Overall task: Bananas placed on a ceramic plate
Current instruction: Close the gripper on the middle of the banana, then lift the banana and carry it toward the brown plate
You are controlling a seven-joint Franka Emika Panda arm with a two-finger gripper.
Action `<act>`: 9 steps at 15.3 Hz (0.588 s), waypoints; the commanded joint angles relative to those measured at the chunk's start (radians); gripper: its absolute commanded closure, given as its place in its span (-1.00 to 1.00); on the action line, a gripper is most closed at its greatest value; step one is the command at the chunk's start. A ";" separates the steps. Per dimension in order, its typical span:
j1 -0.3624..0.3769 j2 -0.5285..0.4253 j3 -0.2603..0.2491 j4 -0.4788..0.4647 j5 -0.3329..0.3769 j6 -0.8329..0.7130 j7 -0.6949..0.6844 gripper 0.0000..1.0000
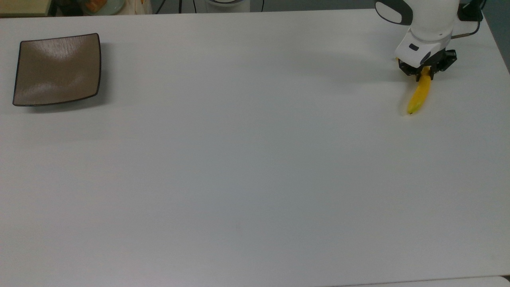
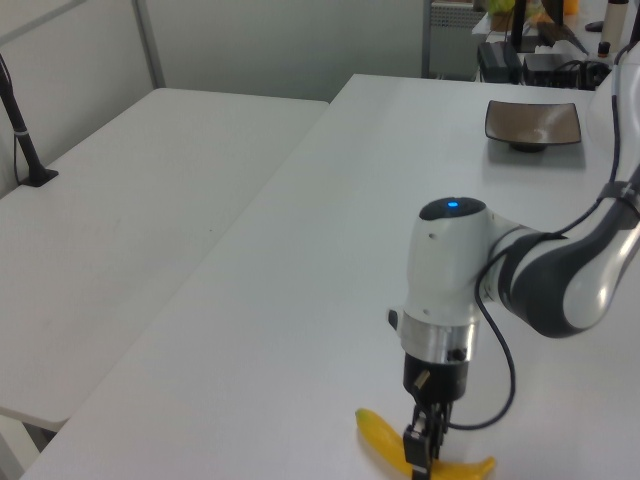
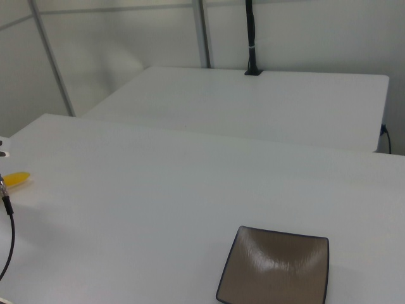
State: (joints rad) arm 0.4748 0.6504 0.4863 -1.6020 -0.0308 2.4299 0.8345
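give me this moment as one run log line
phase: grasp | tool: shut on banana around its middle | banana: top view's right, on table | plate: top view's far left, empty

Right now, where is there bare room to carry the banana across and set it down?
The white table is bare all the way between the banana in the gripper and the square brown plate, whose surface holds nothing. The only crowding is behind the table's far edge at the top view's upper left, near the pale dish.
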 commanded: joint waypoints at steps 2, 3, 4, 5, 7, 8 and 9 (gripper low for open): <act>-0.027 -0.076 -0.003 -0.006 -0.012 -0.128 0.014 0.73; -0.033 -0.090 -0.003 -0.006 -0.011 -0.161 0.011 0.73; -0.044 -0.110 -0.003 -0.006 -0.011 -0.214 -0.001 0.72; -0.048 -0.121 -0.003 -0.006 -0.017 -0.273 -0.012 0.72; -0.064 -0.141 -0.003 -0.001 -0.017 -0.394 -0.063 0.72; -0.079 -0.150 -0.002 0.017 -0.014 -0.482 -0.095 0.72; -0.085 -0.155 -0.003 0.027 -0.018 -0.533 -0.113 0.72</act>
State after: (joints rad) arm 0.4149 0.5328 0.4863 -1.5874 -0.0335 2.0498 0.7883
